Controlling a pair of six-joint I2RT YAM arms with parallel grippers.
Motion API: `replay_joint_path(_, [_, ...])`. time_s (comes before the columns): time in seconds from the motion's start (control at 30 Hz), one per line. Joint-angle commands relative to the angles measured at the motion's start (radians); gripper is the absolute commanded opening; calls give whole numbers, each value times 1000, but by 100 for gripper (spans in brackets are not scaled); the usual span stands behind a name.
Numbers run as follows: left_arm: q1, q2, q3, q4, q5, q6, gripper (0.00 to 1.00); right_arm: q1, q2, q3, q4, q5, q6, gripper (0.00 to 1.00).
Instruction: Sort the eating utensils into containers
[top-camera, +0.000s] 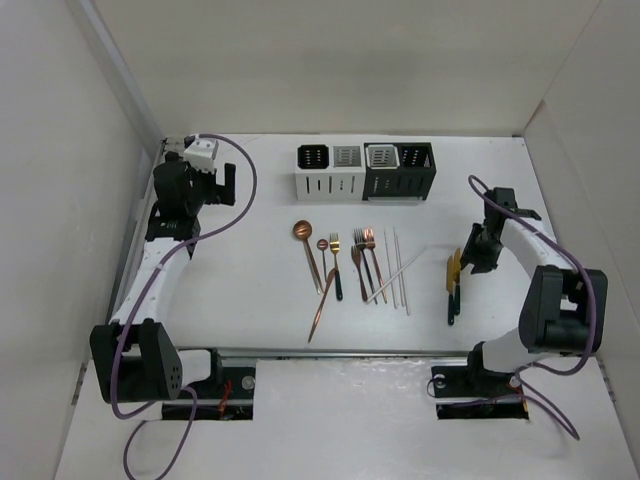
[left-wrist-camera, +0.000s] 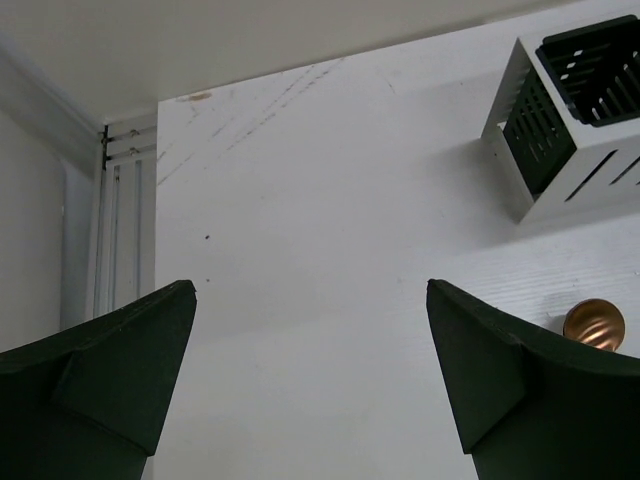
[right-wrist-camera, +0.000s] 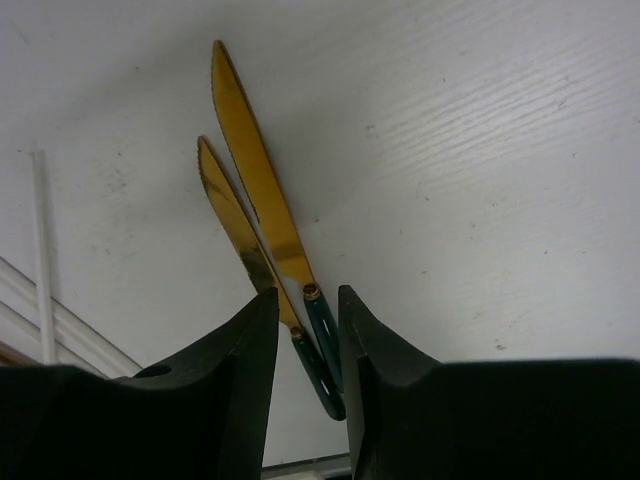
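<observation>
Done so far: nothing is sorted, as far as the top view shows; no handle or stick stands up out of the containers (top-camera: 325, 186), the row of four at 12 o'clock on the worktop (top-camera: 250, 300).
Left to sort: the whole spread of eating utensils (top-camera: 338, 270) lies flat at mid-worktop. It holds copper spoons, forks and thin white sticks (top-camera: 398, 268), fanned out side by side and some crossing.
Piece in hand: none yet; nearest are two gold knives (right-wrist-camera: 255, 200) with dark green handles, lying apart from the rest at 3 o'clock of the spread.
Step, as I judge it: the first pick is only beginning, so nearly the whole task remains.
Knives relative to right jaws: the two fingers (right-wrist-camera: 240, 380) hover beside the blades, not around the handles. The blades point away toward 11 o'clock in the wrist view, side by side and slightly staggered.
Right jaws: part open and empty, a little above the worktop, touching neither handle. The knives look to lie on the worktop, not lifted.
Risk: if both handles are taken in one bite, one knife may slip or swing out when raised.
Left jaws: spread wide and holding nothing, parked at 10 o'clock on the worktop. One white-sided container (left-wrist-camera: 520, 170) and a copper spoon bowl (left-wrist-camera: 593, 324) sit off toward 2 to 3 o'clock in its wrist view.
</observation>
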Motion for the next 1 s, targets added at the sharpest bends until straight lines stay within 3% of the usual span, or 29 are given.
replay_joint_path(0.0, [-4, -41, -22, 13, -23, -48, 100, -3, 29, 33, -67, -28, 2, 35])
replay_joint_path(0.73, [-4, -81, -80, 88, -78, -16, 100, 49, 284, 24, -78, -9, 11, 36])
replay_joint_path(0.8, [-4, -81, -80, 88, -78, -5, 100, 58, 309, 24, -68, -9, 11, 30])
replay_joint_path(0.93, [5, -81, -71, 88, -87, -5, 100, 58, 330, 24, -48, 11, 11, 0])
replay_joint_path(0.97, [5, -81, -62, 88, -87, -5, 100, 58, 330, 24, -48, 23, 22, 0])
